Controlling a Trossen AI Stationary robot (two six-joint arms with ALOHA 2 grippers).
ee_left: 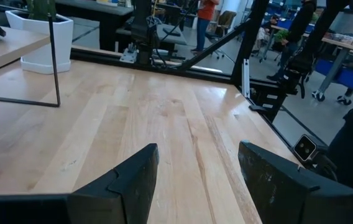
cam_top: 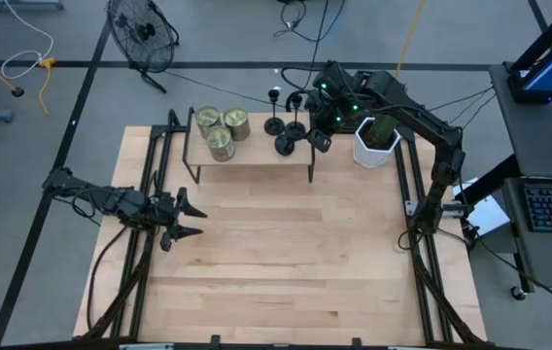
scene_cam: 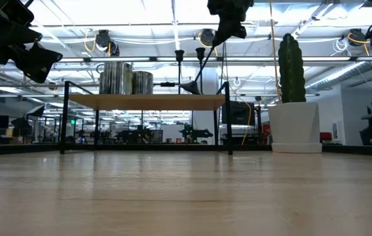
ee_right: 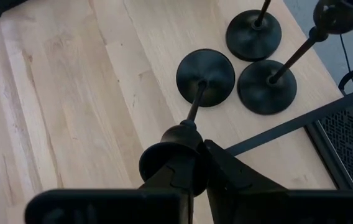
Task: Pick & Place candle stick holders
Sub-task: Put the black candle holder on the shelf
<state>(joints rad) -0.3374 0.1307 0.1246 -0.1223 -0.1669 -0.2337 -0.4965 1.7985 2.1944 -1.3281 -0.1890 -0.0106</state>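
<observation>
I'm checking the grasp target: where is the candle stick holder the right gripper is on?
In the high view, that candle stick holder is on the small raised shelf, at its right end, nearest of three, with the right gripper closed around its top, left of the cactus pot.

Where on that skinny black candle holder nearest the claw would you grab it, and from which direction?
At the cup top, coming from above. The candle stick holder is tilted, with a disc base and a thin stem, and the right gripper is already at that cup.
</observation>
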